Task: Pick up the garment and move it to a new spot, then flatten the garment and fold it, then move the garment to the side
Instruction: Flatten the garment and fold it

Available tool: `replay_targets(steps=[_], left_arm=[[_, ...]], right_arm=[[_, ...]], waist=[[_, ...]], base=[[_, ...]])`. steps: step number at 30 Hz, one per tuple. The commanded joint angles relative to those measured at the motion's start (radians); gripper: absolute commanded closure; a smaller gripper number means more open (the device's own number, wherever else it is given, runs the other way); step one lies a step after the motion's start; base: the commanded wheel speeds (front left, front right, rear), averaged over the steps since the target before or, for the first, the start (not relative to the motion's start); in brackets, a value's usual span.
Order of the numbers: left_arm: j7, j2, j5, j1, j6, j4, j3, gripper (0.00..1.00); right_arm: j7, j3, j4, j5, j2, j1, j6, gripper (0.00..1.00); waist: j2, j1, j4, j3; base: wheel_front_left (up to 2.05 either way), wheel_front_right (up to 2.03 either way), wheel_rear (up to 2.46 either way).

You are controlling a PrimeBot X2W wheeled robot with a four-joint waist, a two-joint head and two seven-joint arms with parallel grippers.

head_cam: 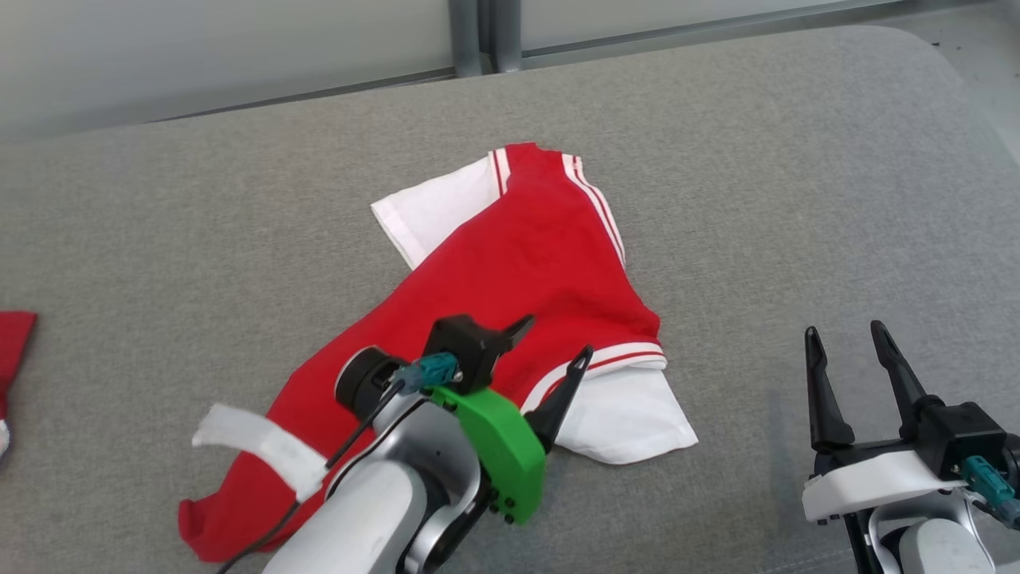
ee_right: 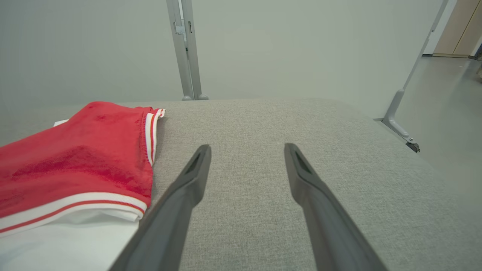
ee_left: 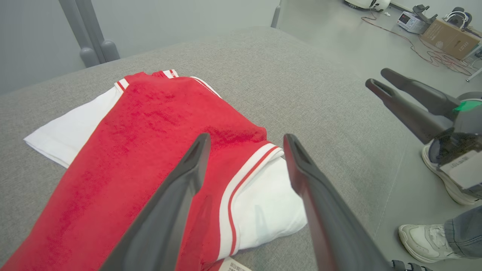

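The garment (head_cam: 526, 255) is a red shirt with white sleeves and striped trim, lying folded lengthwise and slanted across the grey cushioned surface (head_cam: 797, 159). My left gripper (head_cam: 558, 339) hovers open over its lower half, near the striped sleeve seam. In the left wrist view the fingers straddle the red cloth and white sleeve of the garment (ee_left: 150, 124) without gripping it, the left gripper (ee_left: 244, 141) holding nothing. My right gripper (head_cam: 845, 331) stands open over bare cushion to the garment's right, with nothing between its fingers. In the right wrist view the right gripper (ee_right: 246, 148) has the garment (ee_right: 83, 158) to its left.
A piece of red cloth (head_cam: 14, 343) lies at the cushion's far left edge. A grey post (head_cam: 478, 36) stands behind the surface. In the left wrist view a person's white shoes (ee_left: 425, 241) stand on the floor beside the cushion, with a cardboard box (ee_left: 448, 37) and cables farther off.
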Motion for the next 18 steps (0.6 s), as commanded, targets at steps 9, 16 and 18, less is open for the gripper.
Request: replay_targets(steps=[9, 16, 18], left_arm=[[0.123, -0.05, 0.083, -0.196, -0.054, 0.16, -0.103, 0.0], [0.128, -0.019, 0.165, -0.264, -0.057, 0.306, -0.15, 0.0], [0.12, -0.009, 0.184, -0.281, -0.062, 0.355, -0.159, 0.0]], right_arm=[[-0.003, 0.022, -0.004, 0.059, -0.003, -0.022, 0.0, 0.0], [-0.003, 0.026, -0.003, 0.107, -0.002, -0.032, 0.0, 0.0], [-0.003, 0.027, -0.006, 0.119, -0.002, -0.038, 0.0, 0.0]], waist=[[0.0065, 0.0, -0.208, 0.073], [0.0065, 0.0, -0.289, 0.12], [0.0065, 0.0, -0.305, 0.132]], base=[[0.0, 0.0, 0.0], [0.0, 0.0, 0.0], [0.0, 0.0, 0.0]])
